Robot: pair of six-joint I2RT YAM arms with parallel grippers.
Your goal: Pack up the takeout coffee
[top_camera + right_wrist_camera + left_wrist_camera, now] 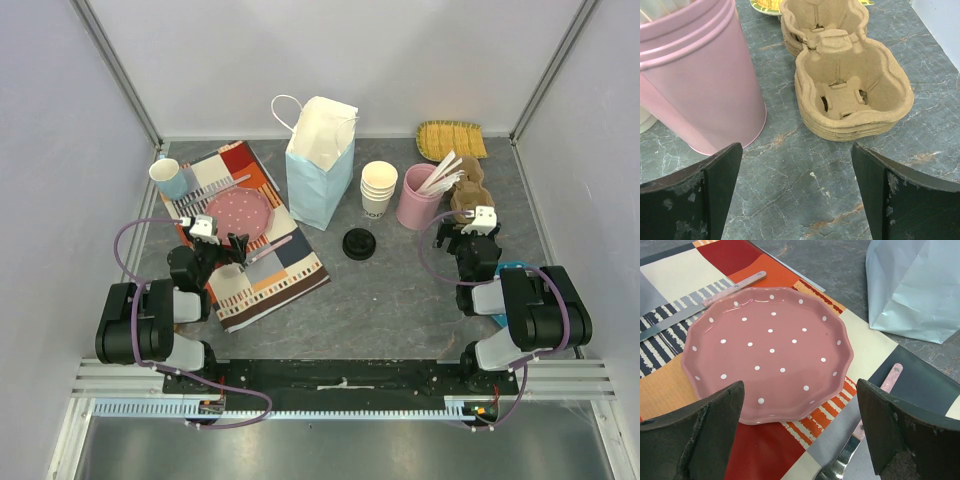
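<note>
Both your pincers are wide and hold nothing. The left pincer [238,246] hovers over the mat [262,283] with the plate [767,350] right before its fingers. The right pincer [448,237] faces the pink bucket [700,75] and the carriers [852,95].

You will not find a lidded cup standing anywhere here. What shows of the coffee is a black lid [359,243] lying alone on the counter [390,300], with no white cup visible under it. The cup stack [379,188] stands just behind it, and the bag [320,165] is behind and to its left, upright with its mouth open.

The lid lies between your two arms, ahead of both bases. From the left pincer it is off to the right, past the mat's edge. From the right pincer it is off to the left and a little nearer you. The right pincer looks somewhat closer to it, and to the cup stack too, though its fingers point away towards the bucket, so you would have to swing it left. The lid is round, so no grip angle is favoured. Neither wrist view shows the lid.
</note>
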